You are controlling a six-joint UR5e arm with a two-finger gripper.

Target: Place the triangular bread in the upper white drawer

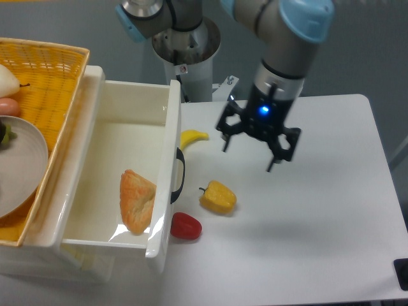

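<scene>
The triangular bread (137, 202), an orange-tan textured wedge, lies inside the upper white drawer (108, 137), near its front right corner. The drawer is pulled open; its dark curved handle (180, 173) faces right. My gripper (249, 157) hangs above the table to the right of the drawer, over the space past the yellow bell pepper. Its fingers are spread apart and hold nothing.
A yellow bell pepper (218, 197) and a red pepper (185, 225) lie on the white table (319, 223) just right of the drawer front. A small yellow banana (193, 136) lies behind them. A yellow woven basket (44, 70) with a plate (22, 166) sits at left.
</scene>
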